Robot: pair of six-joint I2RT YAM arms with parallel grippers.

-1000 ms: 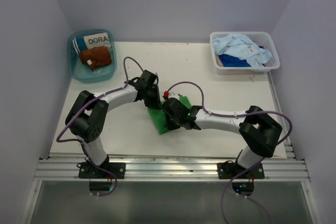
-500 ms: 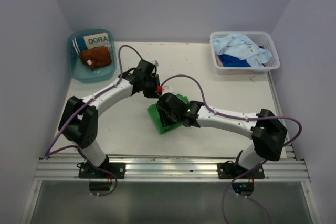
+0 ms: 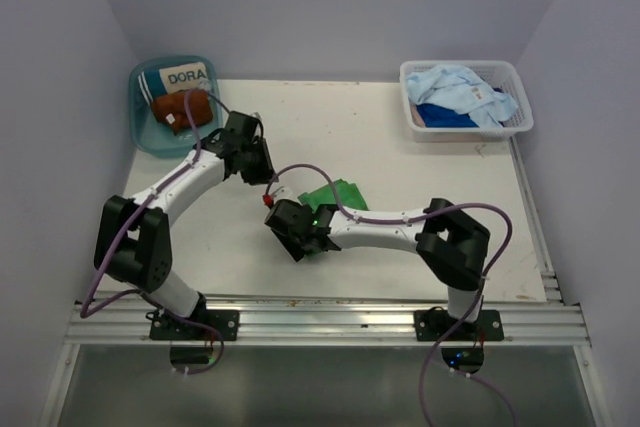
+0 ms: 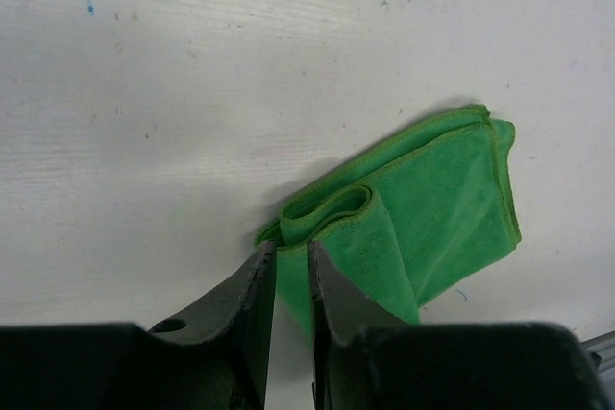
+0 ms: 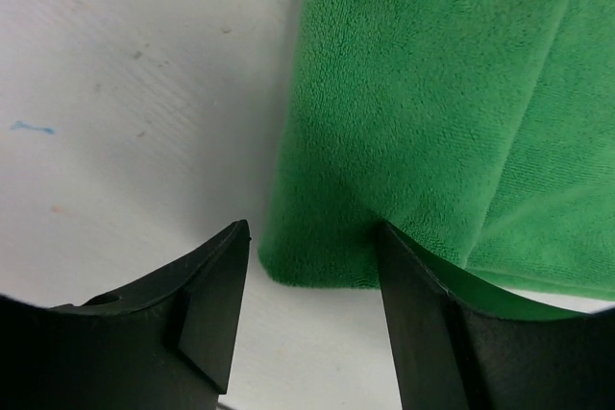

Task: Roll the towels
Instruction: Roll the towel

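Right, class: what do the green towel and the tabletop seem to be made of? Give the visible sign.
Green towel: soft napped cloth, likely microfibre; fuzzy matte pile, stitched hem. Tabletop: hard, matte white, perhaps painted board; scuffs and specks show.

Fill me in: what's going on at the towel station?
The right gripper is open and straddles one edge of a folded green towel mid-table. The left gripper is nearly shut, empty, just short of the towel's looped fold. More towels wait in the white basket.
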